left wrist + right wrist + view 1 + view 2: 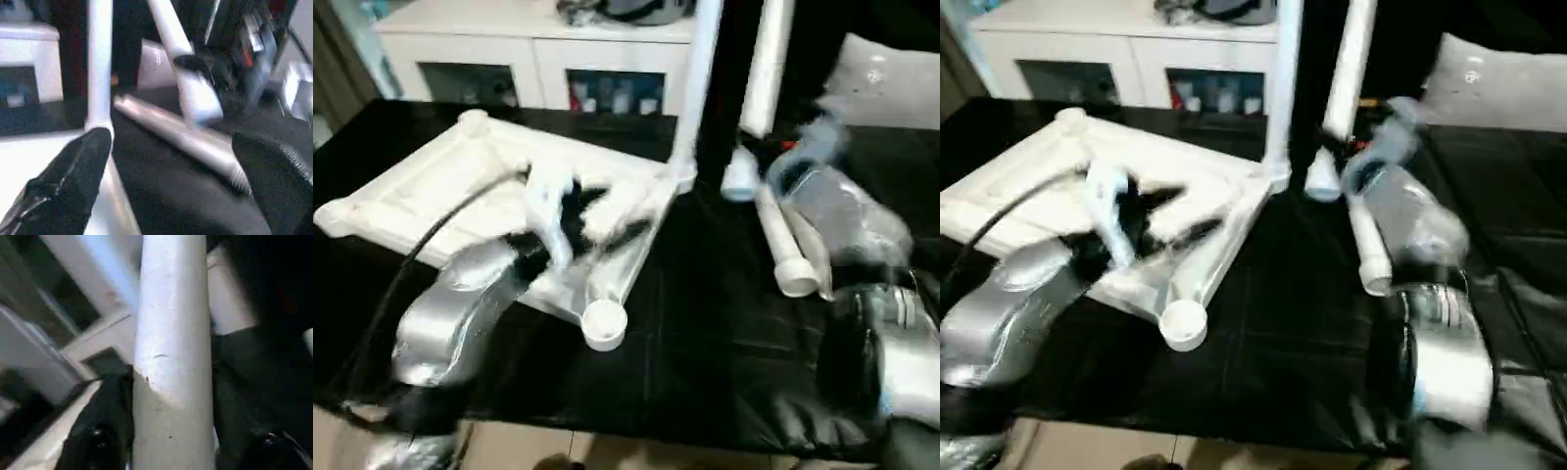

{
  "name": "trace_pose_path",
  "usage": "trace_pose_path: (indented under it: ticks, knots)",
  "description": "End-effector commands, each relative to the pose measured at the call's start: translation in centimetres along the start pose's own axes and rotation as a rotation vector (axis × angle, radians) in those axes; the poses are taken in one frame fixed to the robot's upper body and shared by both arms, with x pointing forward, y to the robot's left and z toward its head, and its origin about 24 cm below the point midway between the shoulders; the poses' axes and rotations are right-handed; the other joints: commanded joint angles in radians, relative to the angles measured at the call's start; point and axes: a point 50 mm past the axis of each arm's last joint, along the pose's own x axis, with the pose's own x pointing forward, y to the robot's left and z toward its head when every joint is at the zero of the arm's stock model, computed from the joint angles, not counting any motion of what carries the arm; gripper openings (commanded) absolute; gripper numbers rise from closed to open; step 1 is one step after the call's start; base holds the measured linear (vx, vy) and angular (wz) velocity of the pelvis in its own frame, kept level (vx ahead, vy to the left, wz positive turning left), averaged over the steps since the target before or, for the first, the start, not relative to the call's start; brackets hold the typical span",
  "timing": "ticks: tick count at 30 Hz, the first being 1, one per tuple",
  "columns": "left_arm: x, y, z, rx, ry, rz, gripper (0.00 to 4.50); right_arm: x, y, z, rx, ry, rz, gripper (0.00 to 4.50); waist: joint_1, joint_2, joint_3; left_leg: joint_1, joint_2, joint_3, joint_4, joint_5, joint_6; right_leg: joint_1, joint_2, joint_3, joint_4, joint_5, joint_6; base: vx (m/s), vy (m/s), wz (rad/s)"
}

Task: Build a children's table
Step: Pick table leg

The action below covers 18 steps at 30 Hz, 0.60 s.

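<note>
Tabletop (pixel 460 181) lies underside-up on black work table (pixel 705 343), one leg (pixel 700 78) standing upright in its far-right corner socket. My left gripper (pixel 573 220) hovers over the top w/ fingers spread wide, nothing in them. My right gripper (pixel 773 162) is clamped on a 2nd leg (pixel 173 357), tilted near-upright just beside the socketed one. A 3rd leg (pixel 788 245) lies flat on the cloth below it.

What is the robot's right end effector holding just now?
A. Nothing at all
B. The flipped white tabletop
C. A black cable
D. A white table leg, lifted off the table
D: the right end effector grips a white leg raised above the black work table.
</note>
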Motion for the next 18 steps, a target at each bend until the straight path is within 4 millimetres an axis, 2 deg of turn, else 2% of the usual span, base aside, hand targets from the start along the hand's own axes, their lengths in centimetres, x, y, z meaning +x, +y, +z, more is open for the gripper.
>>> trace_pose_path:
  ticks: [1,2,4,5,6,7,8,10,12,15,18]
  knots:
    - [0.3,0.2,1.2,-0.044,-0.055,0.005,4.50,-0.7,2.0,1.2,0.007,-0.061,0.190,1.91,0.005,-0.007,-0.075,0.010,0.040,-0.005,-0.064,-0.071,0.064,0.069,-0.068,0.042,-0.074,0.033,-0.241,0.000,0.000,0.00]
    - [0.8,-0.1,1.7,-0.093,-0.079,-0.024,4.50,-1.5,2.7,0.9,0.029,-0.059,0.289,1.91,0.006,-0.007,-0.077,0.011,0.040,-0.007,-0.064,-0.072,0.061,0.070,-0.070,0.042,-0.071,0.027,-0.245,0.000,0.000,0.00]
    - [1.4,-0.7,2.5,-0.157,-0.103,-0.091,4.50,-2.8,3.5,0.4,0.069,-0.037,0.412,1.91,0.008,-0.011,-0.071,0.008,0.038,-0.006,-0.067,-0.079,0.063,0.070,-0.068,0.042,-0.079,-0.029,-0.240,0.000,0.000,0.00]
    - [1.6,-1.1,2.8,-0.189,-0.109,-0.126,4.50,-3.4,3.9,0.0,0.079,-0.016,0.460,1.91,0.011,-0.009,-0.073,0.010,0.038,-0.006,-0.065,-0.081,0.062,0.068,-0.069,0.041,-0.079,-0.042,-0.240,0.000,0.000,0.00]
    - [1.8,-1.4,3.1,-0.209,-0.115,-0.154,4.50,-3.8,4.1,-0.3,0.088,0.004,0.495,1.91,0.011,-0.012,-0.071,0.009,0.037,-0.005,-0.065,-0.082,0.062,0.069,-0.069,0.042,-0.082,-0.054,-0.236,0.000,0.000,0.00]
    - [2.2,-1.7,3.6,-0.253,-0.134,-0.196,4.50,-4.5,4.5,-0.8,0.093,0.039,0.550,1.91,0.010,-0.016,-0.069,0.007,0.037,-0.005,-0.067,-0.093,0.056,0.067,-0.070,0.041,-0.088,-0.108,-0.224,0.000,0.000,0.00]
    - [2.4,-1.8,3.8,-0.266,-0.140,-0.204,4.50,-4.7,4.6,-0.9,0.092,0.046,0.564,1.91,0.013,-0.014,-0.069,0.010,0.037,-0.005,-0.065,-0.091,0.054,0.065,-0.070,0.042,-0.090,-0.121,-0.221,0.000,0.000,0.00]
    - [3.1,-2.1,4.7,-0.332,-0.181,-0.235,4.50,-5.7,5.3,-1.4,0.112,0.083,0.646,1.91,0.014,-0.013,-0.067,0.007,0.036,-0.005,-0.066,-0.089,0.048,0.064,-0.069,0.042,-0.093,-0.147,-0.211,0.000,0.000,0.00]
    - [3.4,-2.2,5.0,-0.361,-0.192,-0.245,4.50,-6.0,5.6,-1.6,0.118,0.096,0.671,1.91,0.019,-0.016,-0.067,0.009,0.036,-0.006,-0.065,-0.092,0.044,0.063,-0.071,0.042,-0.096,-0.172,-0.201,0.000,0.000,0.00]
    - [3.8,-2.7,5.2,-0.374,-0.191,-0.289,4.50,-6.5,6.0,-2.0,0.119,0.125,0.697,1.90,0.026,-0.016,-0.066,0.008,0.039,-0.008,-0.069,-0.085,0.037,0.059,-0.072,0.042,-0.100,-0.212,-0.168,0.000,0.000,0.00]
    - [4.0,-3.0,5.4,-0.384,-0.189,-0.311,4.50,-6.8,6.1,-2.2,0.115,0.143,0.703,1.90,0.031,-0.016,-0.068,0.009,0.040,-0.009,-0.069,-0.078,0.030,0.057,-0.072,0.042,-0.100,-0.205,-0.162,0.000,0.000,0.00]
